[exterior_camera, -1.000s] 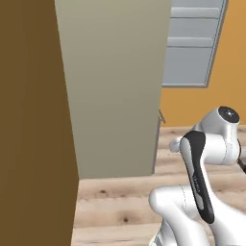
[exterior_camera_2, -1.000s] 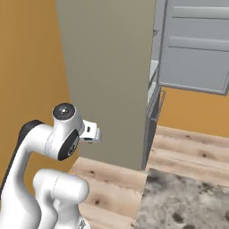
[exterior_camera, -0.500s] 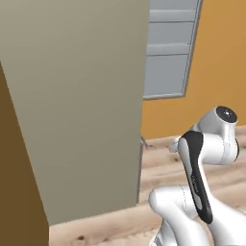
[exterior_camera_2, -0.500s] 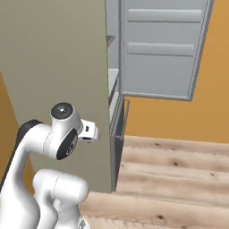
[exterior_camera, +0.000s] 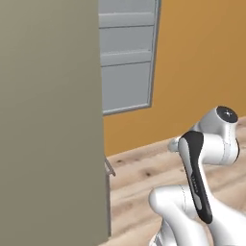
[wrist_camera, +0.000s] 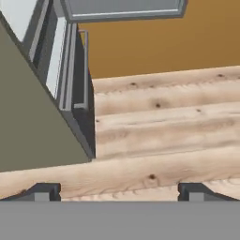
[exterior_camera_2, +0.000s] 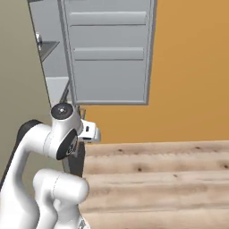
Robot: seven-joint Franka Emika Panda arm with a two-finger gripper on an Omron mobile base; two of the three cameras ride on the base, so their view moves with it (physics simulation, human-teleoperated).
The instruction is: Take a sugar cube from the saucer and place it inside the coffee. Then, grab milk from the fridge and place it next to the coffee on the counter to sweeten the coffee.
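The fridge (exterior_camera_2: 49, 67) is the landmark here: a tall appliance with an olive-grey side panel, its pale grey inside visible past the front edge in the right base view. Its door (exterior_camera_2: 107, 53) stands swung open against the orange wall (exterior_camera_2: 192, 67), lined with horizontal grey shelf rails. Below the door, wooden floor (exterior_camera_2: 156, 179) runs from the fridge's foot toward the wall.

The arm (exterior_camera_2: 49, 147) sits folded low, just in front of the fridge's lower corner. In the hand view the gripper (wrist_camera: 119, 192) points down at the floorboards beside the fridge's base, its fingers (wrist_camera: 42, 192) spread wide with nothing between them.

Inside the fridge, a grey shelf (exterior_camera_2: 47, 47) shows near the upper part of the opening, with a small pale object at its inner edge; it is too small to say whether that is the milk. The coffee, saucer and counter cannot be placed from here.

Judging by the open fridge and empty fingers, the step in hand looks like the milk fetch, at the approach stage. The next move likely calls for squaring up to the fridge opening, bringing the hand to shelf height, and finding the carton before reaching in with the fingers kept wide.
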